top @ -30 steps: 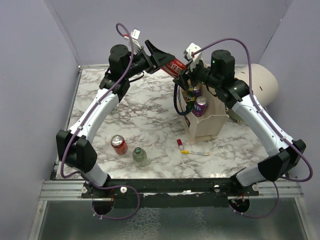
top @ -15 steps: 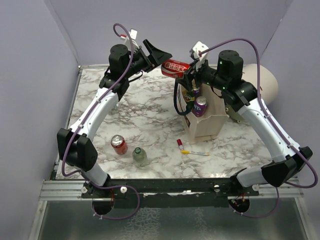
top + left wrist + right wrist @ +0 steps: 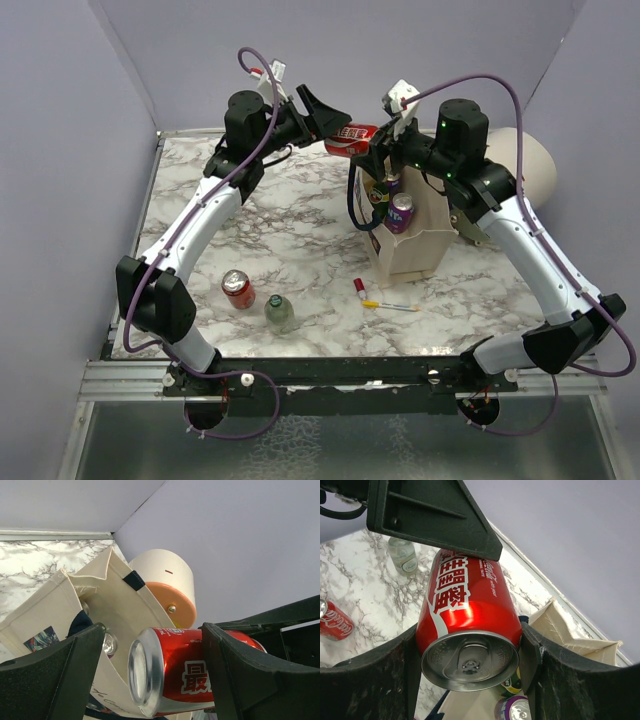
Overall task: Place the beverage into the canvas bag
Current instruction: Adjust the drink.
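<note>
The red can [image 3: 467, 615] hangs sideways in the air, just up and to the side of the canvas bag's [image 3: 415, 250] mouth. The right claw [image 3: 469, 640] is clamped on its top end. The left claw [image 3: 154, 630] stands apart around the other end, with a clear gap on one side.

I'd worry about that one-ended hold: a brush from the left claw's fingers could twist the can loose. Dropped lying flat, it might catch the soft rim or the purple can [image 3: 402, 212] inside and roll onto the bench [image 3: 290, 230].
</note>
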Controlling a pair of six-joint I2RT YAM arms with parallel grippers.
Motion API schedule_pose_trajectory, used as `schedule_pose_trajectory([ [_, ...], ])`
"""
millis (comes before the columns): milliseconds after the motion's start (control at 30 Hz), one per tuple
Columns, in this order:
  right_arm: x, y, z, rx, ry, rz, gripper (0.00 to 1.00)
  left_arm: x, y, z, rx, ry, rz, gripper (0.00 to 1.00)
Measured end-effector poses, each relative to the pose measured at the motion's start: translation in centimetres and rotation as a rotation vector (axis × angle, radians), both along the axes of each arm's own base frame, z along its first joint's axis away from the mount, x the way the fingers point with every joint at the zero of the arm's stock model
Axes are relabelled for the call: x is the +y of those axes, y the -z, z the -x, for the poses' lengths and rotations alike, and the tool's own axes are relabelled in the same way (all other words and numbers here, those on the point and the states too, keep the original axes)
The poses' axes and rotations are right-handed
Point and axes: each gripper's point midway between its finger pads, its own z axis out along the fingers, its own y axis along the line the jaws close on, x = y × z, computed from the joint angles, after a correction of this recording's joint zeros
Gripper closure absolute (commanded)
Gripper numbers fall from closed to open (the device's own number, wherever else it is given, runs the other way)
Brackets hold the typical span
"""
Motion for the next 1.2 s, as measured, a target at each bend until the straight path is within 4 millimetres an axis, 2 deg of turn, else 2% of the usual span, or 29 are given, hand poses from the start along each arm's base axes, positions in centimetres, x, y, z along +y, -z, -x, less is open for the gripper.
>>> schedule_pose_trajectory([
  [267,-0.4,-0.3,0.1,0.033,0.011,-0.023,0.78,-0.5,0.2,0.2,-0.034,0.013,-0.029,0.18],
  [500,-0.8,-0.3,0.2,0.077,0.023,-0.045,0.80,-1.8,0.3,1.0,-0.066,0.044,-0.049,0.18],
  [1000,-2.1,0.2,0.0,0.147,0.064,-0.063,0.87,-3.9,-0.7,1.7,-0.156,0.091,-0.053,0.18],
  [1133,-2.8,0.4,-0.5,0.132,0.089,-0.041,0.89,-3.9,-1.0,1.5,-0.207,0.090,-0.083,0.17],
  [1200,-3.4,0.2,-0.8,0.112,0.109,-0.029,0.90,-3.9,-1.3,1.4,-0.233,0.092,-0.098,0.11],
])
